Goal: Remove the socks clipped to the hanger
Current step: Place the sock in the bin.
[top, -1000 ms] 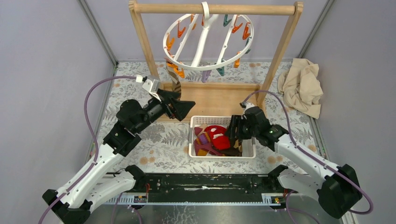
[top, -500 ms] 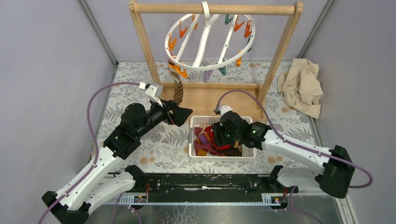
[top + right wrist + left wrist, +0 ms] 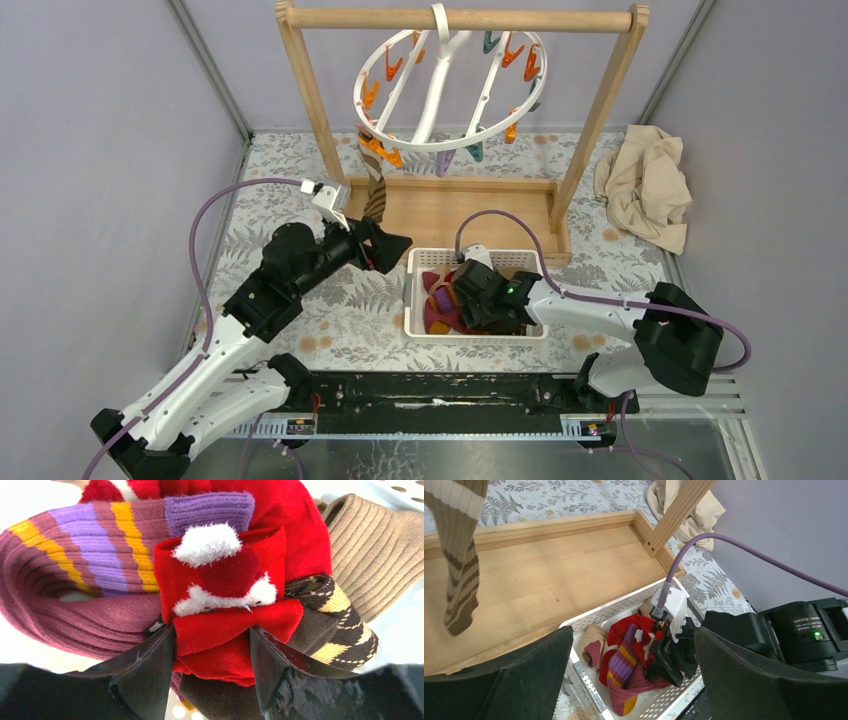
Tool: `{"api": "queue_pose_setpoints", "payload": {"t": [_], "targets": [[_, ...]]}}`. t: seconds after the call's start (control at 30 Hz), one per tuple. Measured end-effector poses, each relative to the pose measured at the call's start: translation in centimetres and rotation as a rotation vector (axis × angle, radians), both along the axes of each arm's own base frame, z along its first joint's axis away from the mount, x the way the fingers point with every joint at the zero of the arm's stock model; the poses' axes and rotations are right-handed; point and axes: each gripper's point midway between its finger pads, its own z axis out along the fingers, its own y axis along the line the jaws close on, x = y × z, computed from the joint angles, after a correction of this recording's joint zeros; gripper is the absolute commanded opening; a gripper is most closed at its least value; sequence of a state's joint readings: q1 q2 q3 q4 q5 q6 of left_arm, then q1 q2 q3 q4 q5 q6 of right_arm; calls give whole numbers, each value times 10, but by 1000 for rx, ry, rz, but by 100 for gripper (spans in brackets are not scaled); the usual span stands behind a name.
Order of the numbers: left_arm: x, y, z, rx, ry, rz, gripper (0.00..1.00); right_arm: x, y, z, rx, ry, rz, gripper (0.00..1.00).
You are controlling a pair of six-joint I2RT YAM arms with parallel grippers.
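Observation:
The white ring hanger (image 3: 447, 145) hangs by its hook from the wooden rack's top bar. One brown-striped sock (image 3: 377, 196) is still clipped at its near left and also shows in the left wrist view (image 3: 459, 555). My left gripper (image 3: 388, 243) is open and empty, just below and in front of that sock. My right gripper (image 3: 460, 298) is down in the white basket (image 3: 475, 337). In the right wrist view its jaws (image 3: 211, 630) press on both sides of a fold of the red sock with white figures (image 3: 225, 570).
The basket also holds a purple-orange striped sock (image 3: 100, 535), a brown argyle sock (image 3: 340, 615) and a tan sock (image 3: 375, 550). The rack's wooden base tray (image 3: 450, 205) lies behind the basket. A beige cloth (image 3: 648, 185) lies at the back right.
My right gripper has moved down onto the sock pile. My left gripper has drawn back a little. The hanger has swung slightly right.

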State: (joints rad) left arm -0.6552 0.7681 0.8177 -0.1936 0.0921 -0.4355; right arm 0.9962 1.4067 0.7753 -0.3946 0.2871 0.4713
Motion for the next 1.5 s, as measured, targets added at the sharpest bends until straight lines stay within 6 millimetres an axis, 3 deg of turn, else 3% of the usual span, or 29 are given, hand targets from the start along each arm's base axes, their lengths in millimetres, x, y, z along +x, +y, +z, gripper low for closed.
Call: {"api": "queue_pose_setpoints", "payload": {"t": [0.27,0.53,0.7,0.83,0.93,1.07,1.33,1.5], "targets": [[-1,0,-4,2,10,0,99,8,-3,-16,34,-11,-48,64],[-1,1,-4,1,8,4,99,9,2,-10,70,-15,-43,68],[-1,1,-7,8,16,6,99,7,5,21,104,-25,-16,69],[-1,2,-7,8,17,7,99,19,21,60,155,-75,10,70],[-2,2,-7,6,18,7,99,26,30,75,188,-105,23,70],[-2,3,-7,6,20,7,99,26,35,62,174,-76,35,70],[-3,3,-8,9,24,7,99,14,30,-14,102,49,28,70],[-4,4,-10,12,27,8,99,15,33,-11,141,32,24,70]]}}
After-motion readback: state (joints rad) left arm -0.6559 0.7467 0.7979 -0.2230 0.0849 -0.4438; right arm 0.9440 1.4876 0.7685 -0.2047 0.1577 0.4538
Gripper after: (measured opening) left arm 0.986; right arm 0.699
